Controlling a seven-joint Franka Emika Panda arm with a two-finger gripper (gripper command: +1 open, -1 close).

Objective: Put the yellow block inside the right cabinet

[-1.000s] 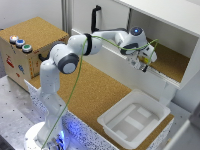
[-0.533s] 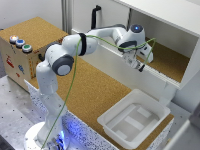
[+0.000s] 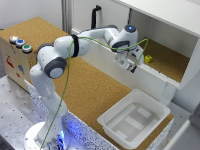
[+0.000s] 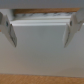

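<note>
Yellow block [image 3: 148, 59] lies on the cork floor inside the right cabinet [image 3: 172, 60], free of the gripper [image 3: 128, 64], whose fingers [image 4: 10, 34] stand apart with nothing between them, just outside the cabinet's front edge.

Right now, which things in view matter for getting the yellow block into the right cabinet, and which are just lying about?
Part of the job:
- yellow block, lying on the cork floor inside the cabinet
- right cabinet
- claw, at the cabinet's front edge, holding nothing

Just lying about:
- white plastic bin
- cardboard box with coloured buttons
- door panel's black handle
</note>
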